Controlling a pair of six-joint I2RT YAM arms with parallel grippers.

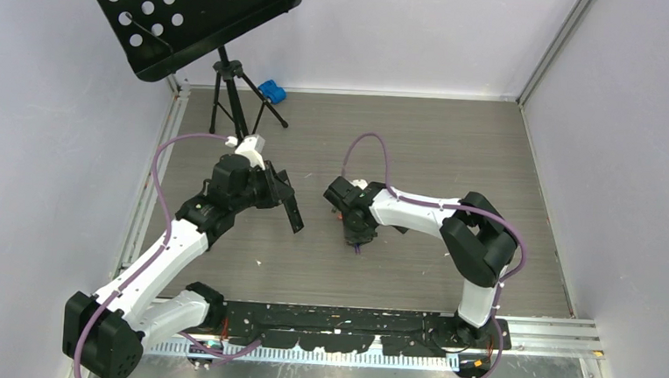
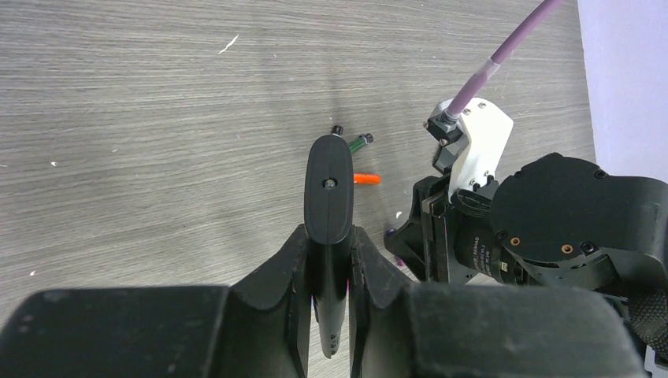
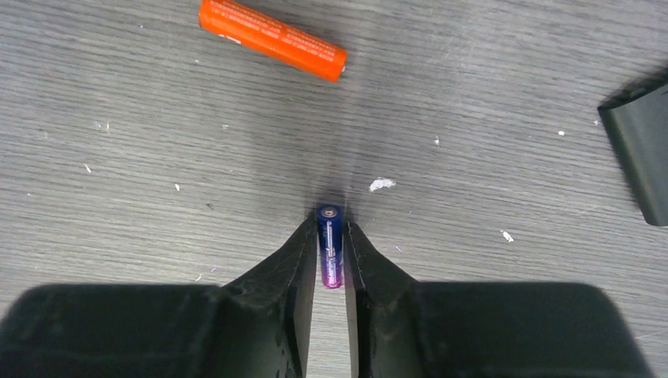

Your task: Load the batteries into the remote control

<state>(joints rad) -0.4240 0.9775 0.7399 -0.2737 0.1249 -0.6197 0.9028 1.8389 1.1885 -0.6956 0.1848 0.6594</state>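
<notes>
Right wrist view, closest in: right gripper (image 3: 329, 230), fingers pressed against both sides of the purple battery (image 3: 330, 252). The battery is between the fingertips, with its blue end pointing toward the top of the view. Cannot tell whether that end touches the wood.

An orange battery (image 3: 272, 39) lies flat beyond the grip, well apart and slanted. A dark block (image 3: 642, 150) is cut off by the right edge of the frame; it cannot be identified.

Left wrist view: left gripper (image 2: 328, 236) is clenched on the remote control (image 2: 328, 185). The remote is held edge-on and stands out past the fingertips, raised above the table. Past its far end lie a green battery (image 2: 360, 143) and the orange battery, both flat on the wood and near each other. The right arm's wrist sits just to the side.

Top view: both grippers are over mid-table and close together, with the remote slanting down toward the right gripper. A black perforated music stand (image 1: 184, 13) is at the far left corner, with a small blue object (image 1: 272, 90) by its legs.
</notes>
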